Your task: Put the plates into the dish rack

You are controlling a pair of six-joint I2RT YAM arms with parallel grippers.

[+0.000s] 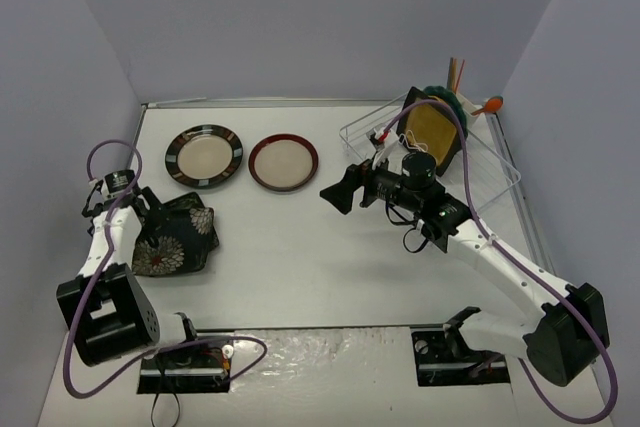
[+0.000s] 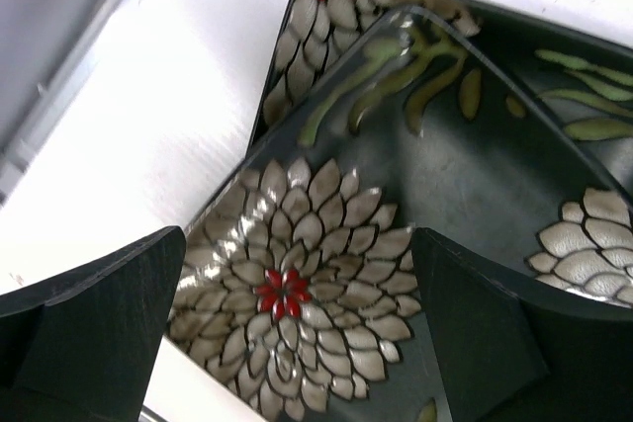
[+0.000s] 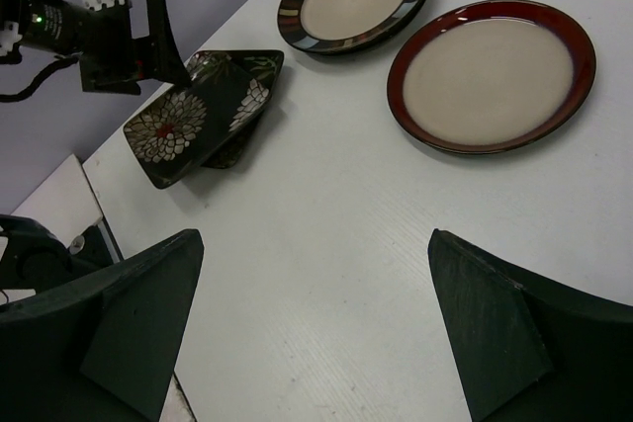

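Note:
Two black floral square plates (image 1: 175, 239) lie overlapped at the left, the upper one (image 2: 326, 244) tilted on the lower one (image 2: 336, 7). My left gripper (image 1: 143, 205) is open, and its fingers (image 2: 89, 333) straddle a corner of the upper plate without touching it. A round plate with a striped black rim (image 1: 204, 157) and one with a red-brown rim (image 1: 283, 162) lie flat at the back. The dish rack (image 1: 490, 162) at the back right holds a black square plate with an amber centre (image 1: 435, 127) and a teal plate (image 1: 455, 99) on edge. My right gripper (image 1: 340, 192) hovers open over bare table, holding nothing.
Orange and wooden utensils (image 1: 480, 102) stick up from the rack's far corner. Grey walls close the table on three sides. The right wrist view shows the left gripper (image 3: 163, 51) at the floral plate (image 3: 193, 126), and the two round plates (image 3: 492, 76) beyond.

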